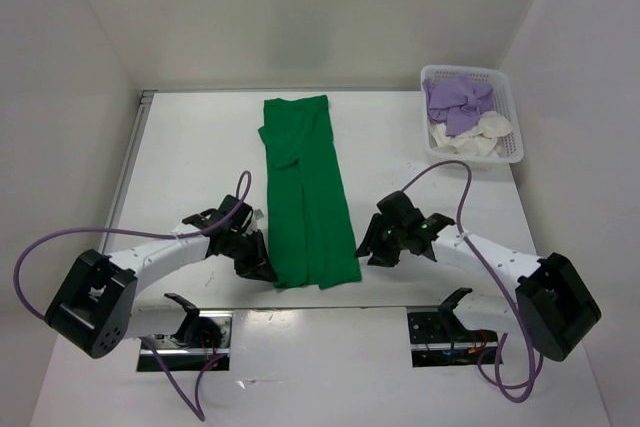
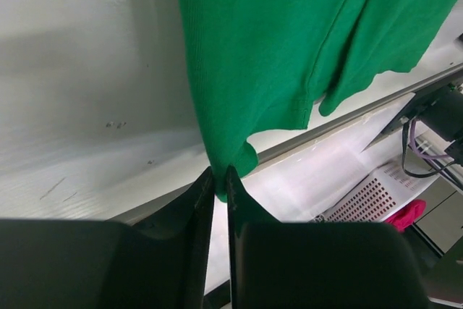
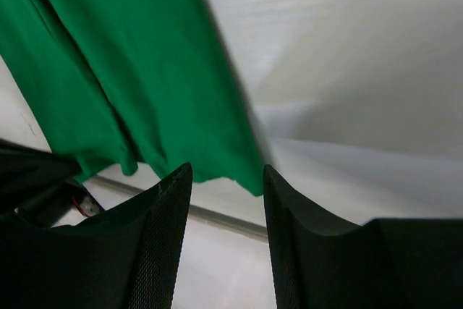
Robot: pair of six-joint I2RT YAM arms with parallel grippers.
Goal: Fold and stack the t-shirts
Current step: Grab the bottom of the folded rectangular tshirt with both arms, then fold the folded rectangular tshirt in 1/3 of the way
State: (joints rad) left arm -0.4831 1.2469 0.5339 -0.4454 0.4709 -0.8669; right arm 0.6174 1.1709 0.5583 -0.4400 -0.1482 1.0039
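The bright green t-shirt (image 1: 306,187) lies in a long folded strip down the middle of the table. My left gripper (image 1: 262,269) is at its near left corner, shut on that corner of the green t-shirt (image 2: 221,171). My right gripper (image 1: 368,250) is open beside its near right corner, which lies just beyond the fingertips in the right wrist view (image 3: 246,171), not touching. The lavender-purple t-shirt (image 1: 458,102) and the cream-white t-shirt (image 1: 482,135) lie crumpled in the white basket (image 1: 518,142).
The white lattice basket stands at the far right corner. White walls close in the table on the left, back and right. The table's near edge with a metal rail (image 2: 347,117) runs just below the shirt's hem.
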